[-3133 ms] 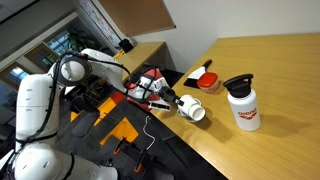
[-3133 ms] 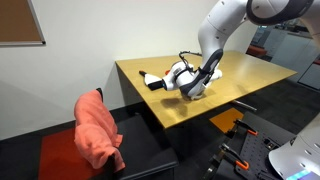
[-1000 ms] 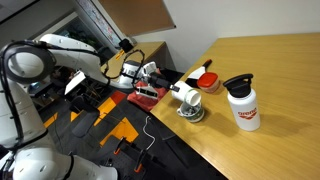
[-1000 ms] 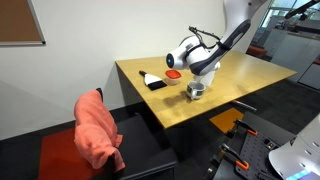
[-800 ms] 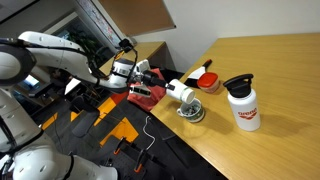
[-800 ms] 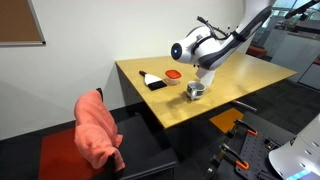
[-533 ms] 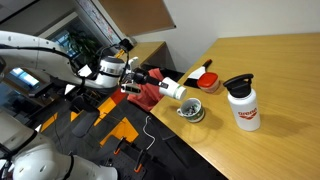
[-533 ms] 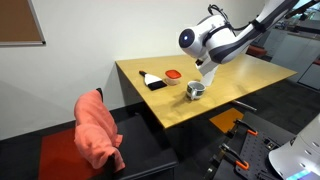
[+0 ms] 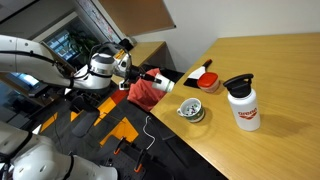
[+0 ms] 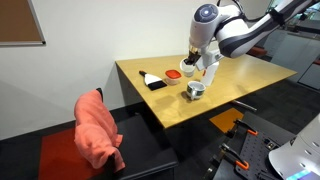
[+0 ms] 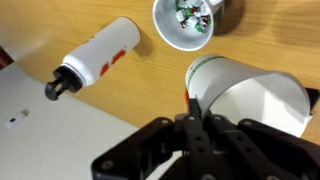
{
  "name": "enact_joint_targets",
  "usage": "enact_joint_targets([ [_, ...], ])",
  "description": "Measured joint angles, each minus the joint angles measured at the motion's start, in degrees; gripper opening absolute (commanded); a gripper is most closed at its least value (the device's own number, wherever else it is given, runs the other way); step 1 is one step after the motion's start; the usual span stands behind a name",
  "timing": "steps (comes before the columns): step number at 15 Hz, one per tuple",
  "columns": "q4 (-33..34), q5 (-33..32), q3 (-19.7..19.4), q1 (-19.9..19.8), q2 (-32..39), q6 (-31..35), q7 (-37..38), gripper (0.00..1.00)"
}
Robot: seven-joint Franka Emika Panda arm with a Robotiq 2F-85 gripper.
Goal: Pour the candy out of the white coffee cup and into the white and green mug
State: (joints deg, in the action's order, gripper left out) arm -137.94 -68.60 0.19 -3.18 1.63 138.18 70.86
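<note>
My gripper (image 9: 156,79) is shut on the small white coffee cup (image 9: 166,83) and holds it tilted in the air, up and to the side of the white and green mug (image 9: 190,111). In an exterior view the gripper (image 10: 197,62) hangs above the mug (image 10: 196,91). In the wrist view the cup (image 11: 245,95) fills the lower right, pinched at its rim by my gripper (image 11: 192,100); its inside looks bare. The mug (image 11: 172,35) stands at the top with colourful candy (image 11: 192,12) in it.
A tall white bottle with a black lid (image 9: 241,103) stands beyond the mug and also shows in the wrist view (image 11: 97,60). A red round lid (image 10: 173,73) and a black and white object (image 10: 153,82) lie near the table edge. A red cloth (image 10: 98,128) hangs over a chair.
My gripper has lifted the white cup up and away from above the mug, towards the table's edge. The mug and bottle have not moved.
</note>
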Motion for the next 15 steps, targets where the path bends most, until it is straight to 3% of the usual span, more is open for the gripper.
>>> enact_joint_targets([
  [4,0.4,7.7,-2.7,-0.5,2.3,15.0,-9.2,0.01],
  [7,1.3,20.3,-3.1,-1.8,7.2,23.8,-22.7,0.01],
  [9,2.3,29.6,-2.8,-2.1,11.6,26.7,-32.4,0.01],
  [12,5.7,39.1,0.9,-4.9,17.5,27.1,-43.2,0.01],
  [15,9.7,50.1,0.9,-4.3,21.5,27.1,-54.2,0.01],
])
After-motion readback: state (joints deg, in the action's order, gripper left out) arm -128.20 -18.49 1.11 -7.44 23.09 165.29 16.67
